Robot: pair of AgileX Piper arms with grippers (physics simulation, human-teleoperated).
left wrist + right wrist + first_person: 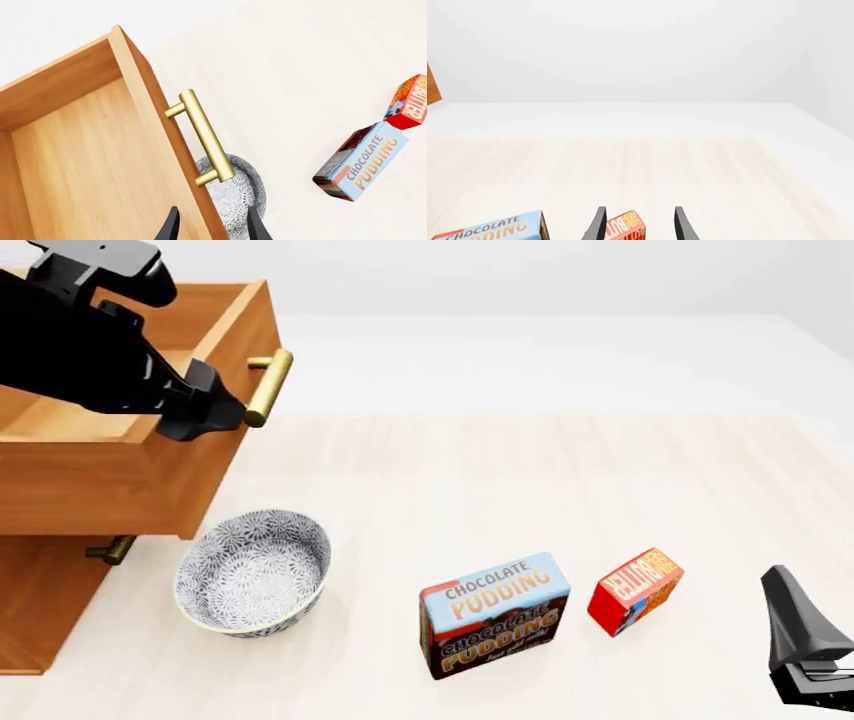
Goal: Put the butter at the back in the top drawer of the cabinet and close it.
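The butter [637, 590], a small red box, stands on the table at the front right, just right of the Chocolate Pudding box [494, 615]. It also shows in the left wrist view [408, 102] and low in the right wrist view [627, 229], ahead of my open, empty right gripper [640, 225]. In the front view that gripper [785, 590] is right of the butter and apart from it. The cabinet [40, 610] stands at the left with its top drawer [120, 480] pulled out and its inside [87, 165] bare. My left gripper [220, 412] is open and empty by the drawer's brass handle [200, 137].
A patterned grey bowl [254, 570] sits on the table below the open drawer's front, also in the left wrist view [233, 195]. A lower drawer's handle [114, 550] shows under the open drawer. The pudding box also shows in the left wrist view [360, 162].
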